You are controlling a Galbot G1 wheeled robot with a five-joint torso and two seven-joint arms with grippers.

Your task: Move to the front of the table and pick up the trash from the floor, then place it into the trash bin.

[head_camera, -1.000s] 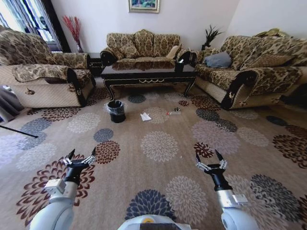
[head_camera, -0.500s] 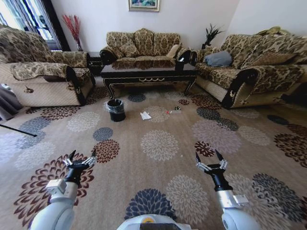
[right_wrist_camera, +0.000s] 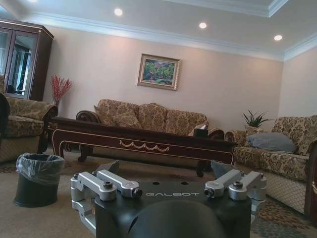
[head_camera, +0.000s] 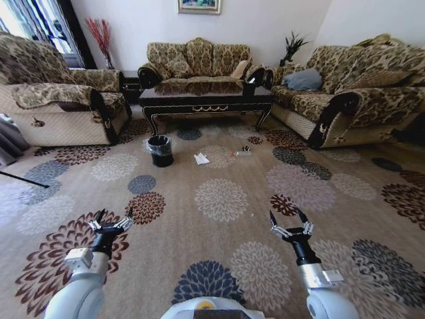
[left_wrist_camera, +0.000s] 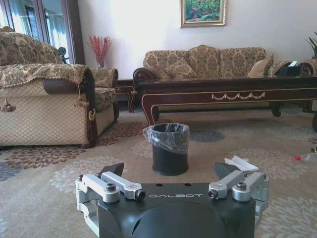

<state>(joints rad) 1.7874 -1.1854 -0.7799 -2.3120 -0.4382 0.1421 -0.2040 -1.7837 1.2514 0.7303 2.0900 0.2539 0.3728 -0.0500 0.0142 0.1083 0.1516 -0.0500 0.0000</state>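
Note:
The table (head_camera: 207, 100) stands before the far sofa, long and dark with gold trim; it also shows as the table (left_wrist_camera: 223, 89) and the table (right_wrist_camera: 143, 139). On the carpet in front of it stands the trash bin (head_camera: 160, 150), black with a bag liner, also seen as the trash bin (left_wrist_camera: 170, 148) and the trash bin (right_wrist_camera: 38, 178). To its right lies the trash: a white paper piece (head_camera: 201, 159), a clear wrapper with a red tip (head_camera: 240, 153), and the paper (left_wrist_camera: 241, 162). My left gripper (head_camera: 114, 214) and right gripper (head_camera: 285, 214) hover open and empty, far short of these.
A patterned armchair (head_camera: 53, 106) stands at the left, a sofa (head_camera: 199, 63) behind the table and another sofa (head_camera: 352, 100) at the right. Wide flowered carpet (head_camera: 219, 199) lies between me and the bin. A dark rod (head_camera: 23, 179) lies on the floor at the far left.
The whole head view has shifted slightly, so the camera has moved. Both arms keep the same pose with their fingers open.

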